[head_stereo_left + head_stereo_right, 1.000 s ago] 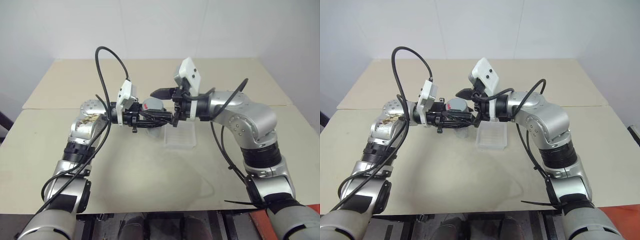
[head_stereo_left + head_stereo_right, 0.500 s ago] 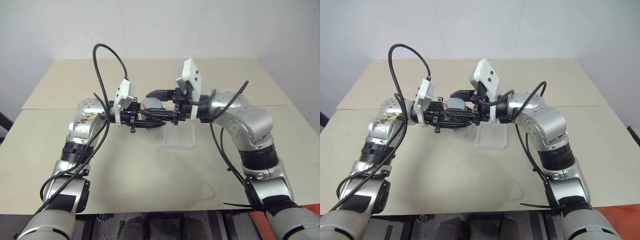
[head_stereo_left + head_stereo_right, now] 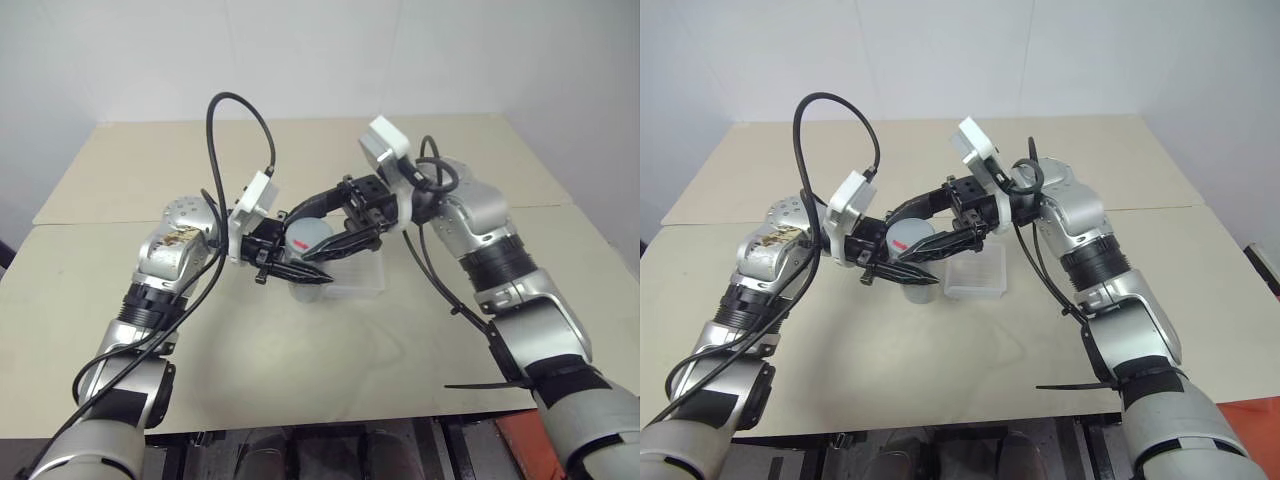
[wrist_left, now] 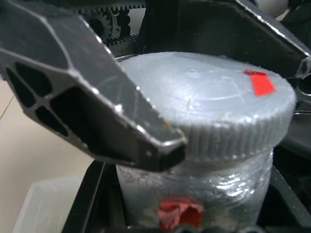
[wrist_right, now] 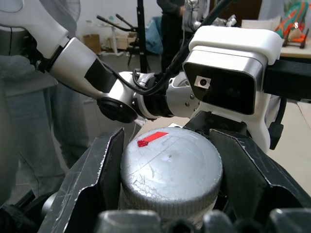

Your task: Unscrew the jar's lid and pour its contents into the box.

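The jar [image 4: 194, 187] is small and clear with a red-marked label, and it is held upright just above the table. My left gripper [image 3: 300, 272] is shut on its body from the left. The grey lid [image 3: 306, 236] carries a red mark and sits on the jar. My right gripper [image 3: 306, 238] comes in from the right and is shut on the lid, one finger [image 5: 92, 179] on each side of the lid [image 5: 170, 170]. The clear box [image 3: 358, 278] lies on the table just right of the jar. The contents are hidden.
The beige table [image 3: 300, 350] runs wide around both arms, with a second tabletop [image 3: 150, 160] behind a seam. Black cables [image 3: 240, 110] loop above my left wrist. A person [image 5: 175, 19] and stands are in the background of the right wrist view.
My right gripper has shut on the lid and its wrist has turned, the bend of the arm swinging inward and away from me. The left gripper with the jar has drawn back a little toward me.
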Controlling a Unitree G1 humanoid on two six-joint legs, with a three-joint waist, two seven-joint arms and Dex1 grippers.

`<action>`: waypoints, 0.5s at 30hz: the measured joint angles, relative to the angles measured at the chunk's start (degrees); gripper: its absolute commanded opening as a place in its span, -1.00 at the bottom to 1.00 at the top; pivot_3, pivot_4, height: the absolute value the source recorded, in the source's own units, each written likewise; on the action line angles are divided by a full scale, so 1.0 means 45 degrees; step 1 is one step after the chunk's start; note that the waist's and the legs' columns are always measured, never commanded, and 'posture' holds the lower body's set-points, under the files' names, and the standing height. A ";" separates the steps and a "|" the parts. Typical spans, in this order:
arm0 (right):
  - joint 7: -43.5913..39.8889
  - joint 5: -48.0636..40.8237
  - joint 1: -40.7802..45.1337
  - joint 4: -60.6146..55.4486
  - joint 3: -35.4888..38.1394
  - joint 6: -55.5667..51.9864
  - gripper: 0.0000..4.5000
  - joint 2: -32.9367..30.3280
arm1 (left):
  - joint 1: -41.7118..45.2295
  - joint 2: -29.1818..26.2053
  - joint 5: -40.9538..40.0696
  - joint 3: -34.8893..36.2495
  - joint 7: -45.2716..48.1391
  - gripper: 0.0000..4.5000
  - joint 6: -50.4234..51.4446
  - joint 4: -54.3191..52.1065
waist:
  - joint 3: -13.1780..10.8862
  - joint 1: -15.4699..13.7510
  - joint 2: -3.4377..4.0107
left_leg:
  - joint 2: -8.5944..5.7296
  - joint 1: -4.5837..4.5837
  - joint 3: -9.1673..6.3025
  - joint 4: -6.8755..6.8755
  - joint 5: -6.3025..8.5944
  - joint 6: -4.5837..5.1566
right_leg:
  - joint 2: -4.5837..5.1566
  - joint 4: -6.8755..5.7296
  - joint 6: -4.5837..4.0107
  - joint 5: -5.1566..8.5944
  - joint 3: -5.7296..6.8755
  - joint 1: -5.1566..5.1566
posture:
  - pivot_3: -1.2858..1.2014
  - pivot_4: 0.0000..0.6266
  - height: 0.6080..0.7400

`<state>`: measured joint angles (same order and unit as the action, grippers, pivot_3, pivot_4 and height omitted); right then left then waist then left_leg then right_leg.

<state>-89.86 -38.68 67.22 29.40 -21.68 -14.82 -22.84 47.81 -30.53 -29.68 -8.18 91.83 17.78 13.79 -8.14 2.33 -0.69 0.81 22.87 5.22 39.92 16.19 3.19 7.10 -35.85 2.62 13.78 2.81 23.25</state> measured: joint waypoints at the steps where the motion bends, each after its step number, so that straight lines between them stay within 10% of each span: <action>1: -0.0007 0.0000 0.0061 0.0233 -0.0020 0.0140 0.22 0.0131 | -0.0068 -0.0012 0.0007 0.0084 -0.0017 -0.10 0.0000 0.0000 | 0.0000 -0.0003 0.0000 | 0.0002 0.0000 -0.0001 0.0000 -0.0001 -0.0001 | 0.0000 0.0000 0.0000 0.0000 0.0001 0.0000 | 0.03 -0.52 1.00; 7: 0.0013 0.0497 -0.0068 0.0766 0.0147 0.0351 0.98 0.0266 | -0.0169 0.0056 -0.0016 0.0396 -0.0259 -0.10 -0.0017 -0.0277 | -0.0001 -0.0120 0.0001 | 0.0003 0.0008 -0.0007 0.0007 -0.0001 -0.0003 | 0.0005 0.0000 0.0000 0.0000 0.0008 -0.0002 | 0.03 -0.52 1.00; 15: 0.2251 0.1074 -0.2595 -0.2695 0.2646 -0.0301 0.98 -0.1201 | -0.0145 -0.0213 0.0476 0.0781 -0.0995 -0.10 -0.0355 0.0540 | -0.0001 -0.0307 0.0002 | 0.0005 0.0007 -0.0002 0.0006 -0.0002 -0.0006 | 0.0006 -0.0004 0.0000 0.0000 0.0009 0.0002 | 0.03 -0.52 1.00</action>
<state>-79.73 -33.85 55.55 17.27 -9.77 -16.17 -28.25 47.16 -31.49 -27.53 -4.66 87.35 16.18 16.22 -8.14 0.95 -0.68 0.83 22.90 5.21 39.95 16.18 3.16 7.13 -35.87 2.62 13.78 2.85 23.26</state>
